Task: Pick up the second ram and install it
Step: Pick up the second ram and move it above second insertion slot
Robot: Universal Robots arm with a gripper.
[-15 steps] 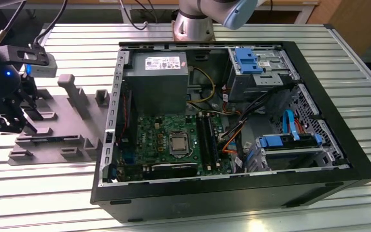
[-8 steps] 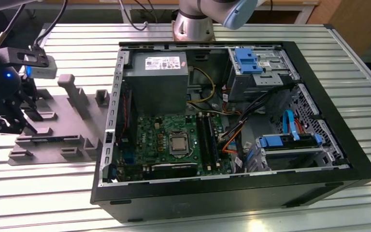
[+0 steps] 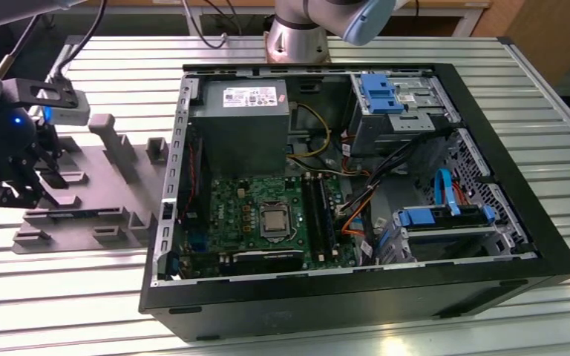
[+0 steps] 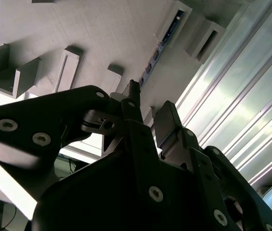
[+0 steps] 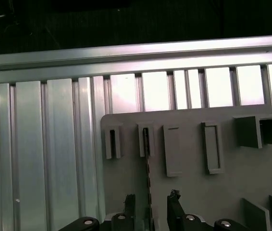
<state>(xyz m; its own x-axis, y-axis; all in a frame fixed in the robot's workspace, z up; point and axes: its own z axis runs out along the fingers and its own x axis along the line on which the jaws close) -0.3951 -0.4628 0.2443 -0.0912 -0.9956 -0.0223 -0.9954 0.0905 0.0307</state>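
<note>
Over the grey holder plate [image 5: 232, 187], I have the gripper [image 5: 151, 202] spread astride the second ram [image 5: 147, 159], propped on edge there to offer both faces for pinching.

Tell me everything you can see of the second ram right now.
The second ram is a thin, long dark stick with a bluish edge, seen edge-on in both wrist views. It stands on its long edge in the grey holder plate, one end seated in a slotted post. The open gripper straddles its other end, a gap showing on each side, so it is not gripped.
</note>
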